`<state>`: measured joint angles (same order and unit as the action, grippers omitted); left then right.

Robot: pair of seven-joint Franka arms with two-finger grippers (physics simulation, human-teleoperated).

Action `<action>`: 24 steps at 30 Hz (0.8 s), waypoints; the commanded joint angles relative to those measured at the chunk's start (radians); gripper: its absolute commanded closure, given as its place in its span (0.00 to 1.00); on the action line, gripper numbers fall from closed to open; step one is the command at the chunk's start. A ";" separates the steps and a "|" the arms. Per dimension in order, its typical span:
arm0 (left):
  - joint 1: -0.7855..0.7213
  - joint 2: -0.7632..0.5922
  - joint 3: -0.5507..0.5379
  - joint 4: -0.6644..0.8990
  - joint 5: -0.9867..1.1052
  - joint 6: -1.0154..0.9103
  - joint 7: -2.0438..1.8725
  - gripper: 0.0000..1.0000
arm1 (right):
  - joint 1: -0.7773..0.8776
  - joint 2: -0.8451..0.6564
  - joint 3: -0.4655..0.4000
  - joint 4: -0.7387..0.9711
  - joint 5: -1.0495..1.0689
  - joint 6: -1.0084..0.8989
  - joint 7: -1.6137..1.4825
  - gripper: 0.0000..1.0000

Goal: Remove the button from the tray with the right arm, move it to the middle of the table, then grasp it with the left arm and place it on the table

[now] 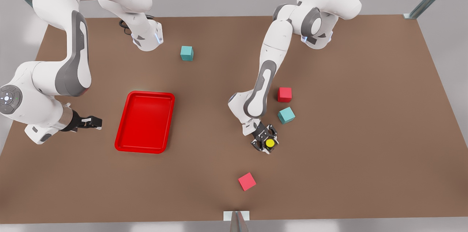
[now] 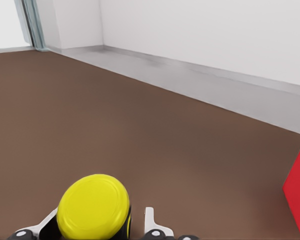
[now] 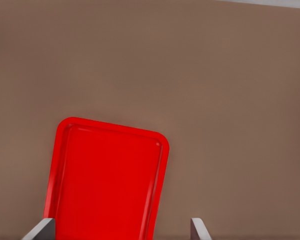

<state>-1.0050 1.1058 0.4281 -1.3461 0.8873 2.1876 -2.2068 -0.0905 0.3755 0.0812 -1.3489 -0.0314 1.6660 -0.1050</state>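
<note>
The button, with its round yellow cap, sits between the fingers of my left gripper just above the brown table, right of centre in the front view. In the left wrist view that gripper has a finger on each side of the cap. The red tray lies left of centre with nothing in it. My right gripper waits open beside the tray's left side, and its wrist view looks along the tray.
A red cube and a teal cube lie just behind the left gripper. Another red cube sits toward the front edge, and its red face shows in the left wrist view. A teal cube lies at the back.
</note>
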 commanded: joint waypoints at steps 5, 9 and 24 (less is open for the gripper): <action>0.006 -0.044 -0.003 -0.001 -0.039 -0.043 0.191 0.00 | 0.002 -0.001 0.000 0.001 0.001 0.000 -0.001 0.00; 0.006 -0.060 -0.003 -0.004 -0.041 -0.045 0.211 0.00 | 0.000 -0.001 0.000 0.001 0.002 0.000 -0.001 0.00; 0.272 -0.742 -0.015 0.008 -0.844 -0.428 1.601 0.00 | 0.000 -0.003 0.000 0.001 0.001 -0.002 -0.001 0.00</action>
<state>-0.7620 0.3926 0.4141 -1.3397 0.2713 1.8855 -1.6976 -0.0904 0.3740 0.0812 -1.3489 -0.0313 1.6650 -0.1052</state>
